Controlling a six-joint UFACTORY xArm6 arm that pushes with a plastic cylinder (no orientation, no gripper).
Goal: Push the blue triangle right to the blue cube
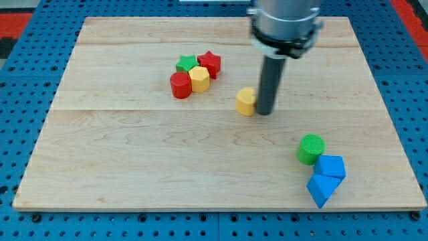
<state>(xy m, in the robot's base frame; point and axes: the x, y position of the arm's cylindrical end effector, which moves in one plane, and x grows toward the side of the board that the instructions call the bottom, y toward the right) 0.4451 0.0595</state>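
The blue triangle (322,190) lies near the board's lower right corner. The blue cube (332,167) sits just above it, touching it. My tip (265,111) is near the board's middle, far up and to the left of both blue blocks. It stands right beside a yellow block (246,102), on that block's right side.
A green cylinder (311,148) touches the blue cube's upper left. A cluster sits at the upper middle: a red cylinder (180,86), a yellow hexagon (199,79), a green star (186,63) and a red star (210,62). The wooden board (134,154) lies on a blue pegboard.
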